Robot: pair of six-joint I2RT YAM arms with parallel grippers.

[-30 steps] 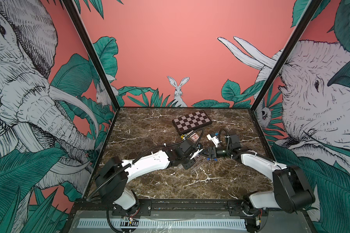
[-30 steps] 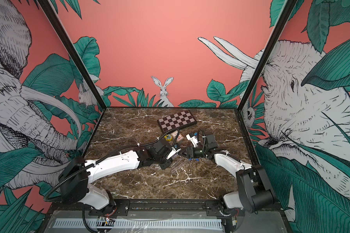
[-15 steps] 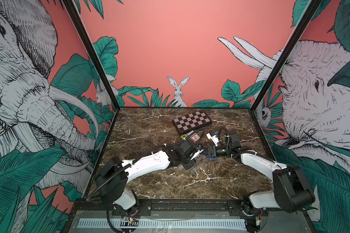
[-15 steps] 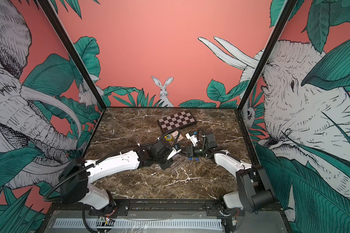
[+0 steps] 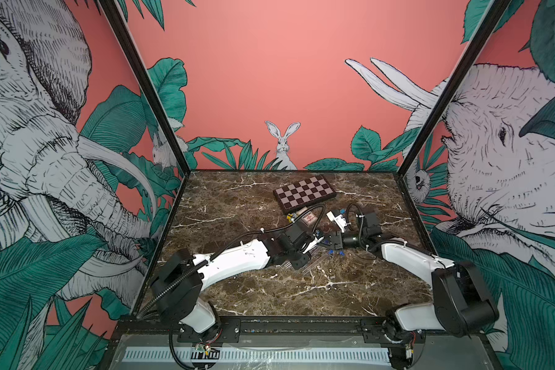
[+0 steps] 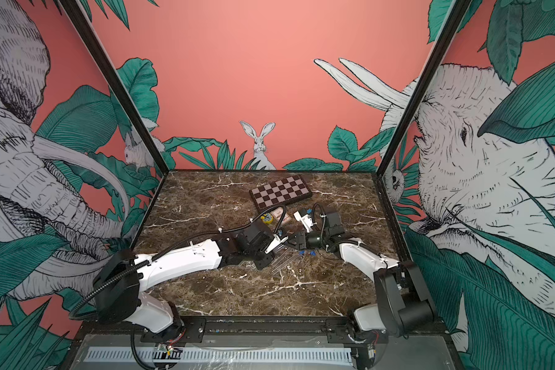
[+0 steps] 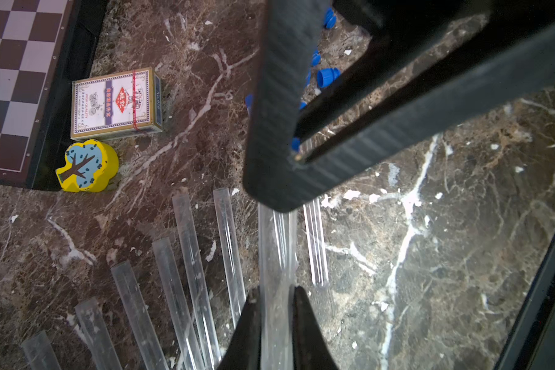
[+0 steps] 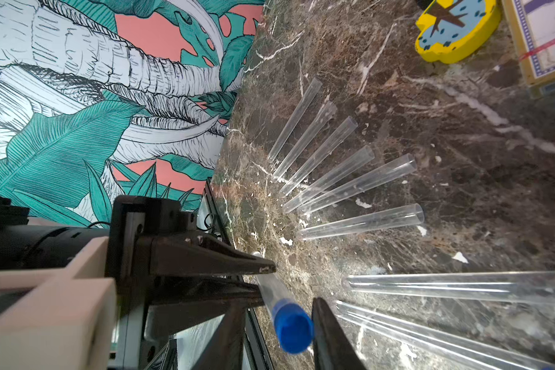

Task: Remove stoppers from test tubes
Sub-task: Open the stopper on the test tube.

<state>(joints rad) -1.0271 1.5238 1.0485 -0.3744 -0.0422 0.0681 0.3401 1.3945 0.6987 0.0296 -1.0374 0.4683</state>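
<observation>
Broadly, the dark brown marble tabletop point(image 5: 237, 288) is carrying a fan of clear plastic test tubes point(image 8: 359, 185), some lying uncapped, others still stoppered. The left gripper point(image 7: 276, 290) is pinching one slim clear tube point(image 7: 274, 250) above them, jaws pressed tight on it. The right gripper point(image 8: 276, 304) is bracketing that tube's bright blue plastic stopper point(image 8: 293, 330), jaws spread, one finger touching and the other apart. Some loose blue stoppers point(image 7: 327, 77) are lying near the grippers.

Chessboard point(image 5: 305, 194) sits at the desk's point(image 5: 269, 294) back; card box point(image 7: 116, 103) and tree block point(image 7: 87, 165) just before it; test tubes point(image 7: 193, 256) fanned mid-desk, loose stoppers point(image 7: 327, 77) just right of them.
</observation>
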